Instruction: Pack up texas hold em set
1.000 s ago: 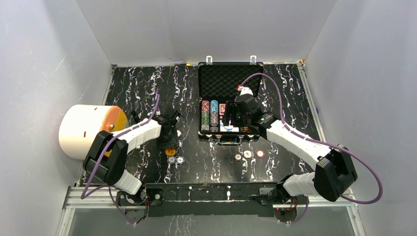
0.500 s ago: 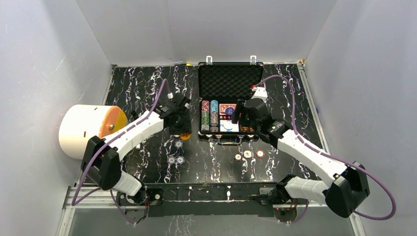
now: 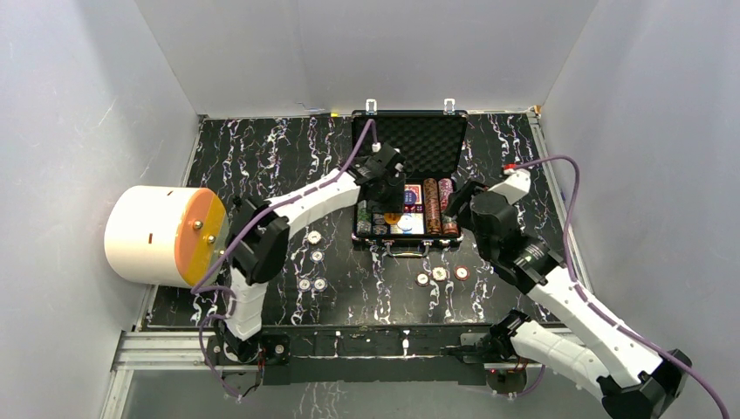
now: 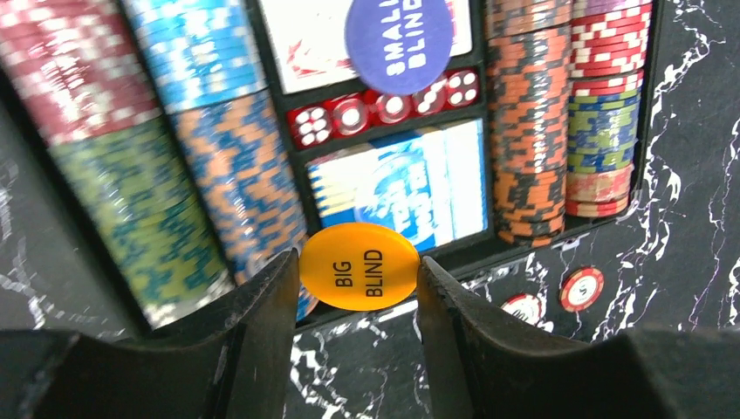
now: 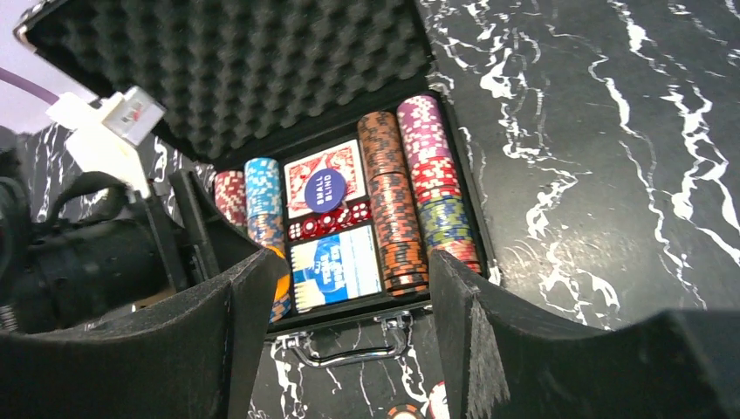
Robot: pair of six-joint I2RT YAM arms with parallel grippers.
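My left claw (image 4: 358, 264) is clamped on the orange round "BIG BLIND" button (image 4: 359, 267), over the near edge of the open black ribbed briefcase (image 3: 408, 140) at upper centre of the overhead view. My right claw (image 5: 353, 266) stands apart, holding nothing, just right of the case. Multicoloured poker chips (image 4: 528, 131) fill the case's rows. Three loose chips (image 3: 440, 274) lie on the black marbled counter (image 3: 262, 157) below it.

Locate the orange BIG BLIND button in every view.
Top external: BIG BLIND button over the briefcase's front, left of centre.
Left wrist: bottom centre, pinched.
Right wrist: orange sliver, lower left.
Shared landmark: orange chip column, to its right everywhere.
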